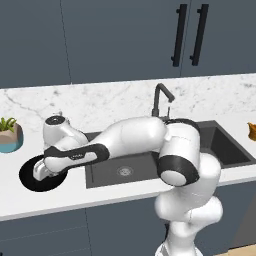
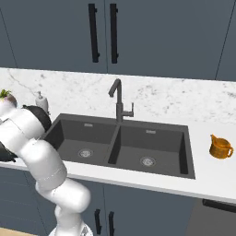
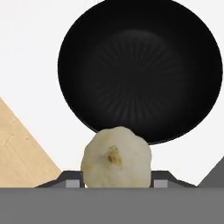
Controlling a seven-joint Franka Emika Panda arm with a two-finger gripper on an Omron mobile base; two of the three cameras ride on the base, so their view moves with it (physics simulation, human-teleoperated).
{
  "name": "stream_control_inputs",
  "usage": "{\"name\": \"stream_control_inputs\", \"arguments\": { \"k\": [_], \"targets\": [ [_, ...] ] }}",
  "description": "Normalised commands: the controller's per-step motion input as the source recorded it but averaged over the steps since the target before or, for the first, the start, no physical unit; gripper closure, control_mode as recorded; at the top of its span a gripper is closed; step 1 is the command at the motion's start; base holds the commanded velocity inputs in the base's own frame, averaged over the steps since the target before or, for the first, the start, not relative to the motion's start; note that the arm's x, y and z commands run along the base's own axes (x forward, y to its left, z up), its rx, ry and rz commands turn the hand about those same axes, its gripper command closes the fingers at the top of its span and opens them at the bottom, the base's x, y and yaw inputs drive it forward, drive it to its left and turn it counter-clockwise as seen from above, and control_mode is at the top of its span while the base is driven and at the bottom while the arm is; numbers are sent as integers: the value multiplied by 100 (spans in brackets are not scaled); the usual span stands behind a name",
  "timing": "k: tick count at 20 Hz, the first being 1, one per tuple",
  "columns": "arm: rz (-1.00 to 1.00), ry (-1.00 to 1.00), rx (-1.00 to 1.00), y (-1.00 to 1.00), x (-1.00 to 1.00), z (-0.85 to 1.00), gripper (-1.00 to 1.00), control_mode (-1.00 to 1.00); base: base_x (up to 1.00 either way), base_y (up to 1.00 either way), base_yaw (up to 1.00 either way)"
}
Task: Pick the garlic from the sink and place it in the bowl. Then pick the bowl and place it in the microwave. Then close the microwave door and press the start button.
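Holding the small cream-white roundish garlic (image 3: pixel 116 158) pinched between its two dark finger tips, the gripper (image 3: pixel 117 183) hangs over the wide, shallow, glossy black round bowl (image 3: pixel 140 70), which sits on the white marbled worktop (image 1: pixel 125 192) just left of the dark grey double-basin sink (image 2: pixel 122 145). In the hand view the garlic lies across the bowl's near rim rather than over its centre, and that is the main risk as I judge it: released from here, it could strike the rim and roll off onto the worktop, or towards the front edge where pale wood floor shows beyond. A round lump dropped from any height into so shallow a dish may also bounce or roll out. Carrying it further over the middle and lower before the fingers part would lessen both. The white arm is folded low and swung far to the left, its forearm stretched nearly level across the left basin, the wrist bent downward over the bowl (image 1: pixel 30 177) so that the hand covers much of it in the left base view; a teal plant pot (image 1: pixel 11 140) stands further left, near the wall
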Motion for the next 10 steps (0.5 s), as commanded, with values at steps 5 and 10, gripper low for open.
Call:
{"name": "stream_control_inputs", "arguments": {
  "k": [5, 10],
  "targets": [
    [0, 1, -2, 44, 57, -44, 100, -100, 0, 0, 0],
    [-1, -1, -4, 41, 37, -3, 100, -100, 0, 0, 0]
  ]
}}
